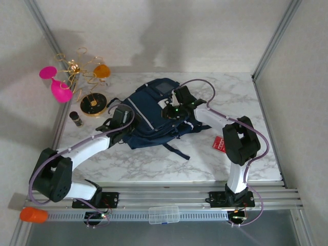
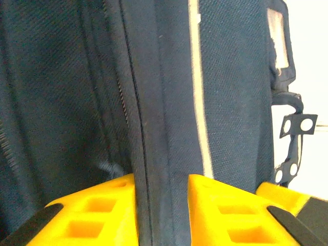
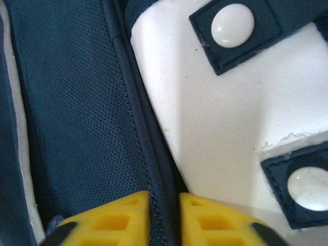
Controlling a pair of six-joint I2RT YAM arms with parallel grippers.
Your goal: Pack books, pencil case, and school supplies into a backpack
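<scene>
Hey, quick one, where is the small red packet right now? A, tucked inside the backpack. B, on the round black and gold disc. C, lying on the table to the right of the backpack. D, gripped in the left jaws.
C: the red packet lies on the marble table just right of the backpack, outside it.

soft even light, faint shadows; wrist close-ups of the backpack (image 2: 230, 77) blur, whites glaring.
</scene>
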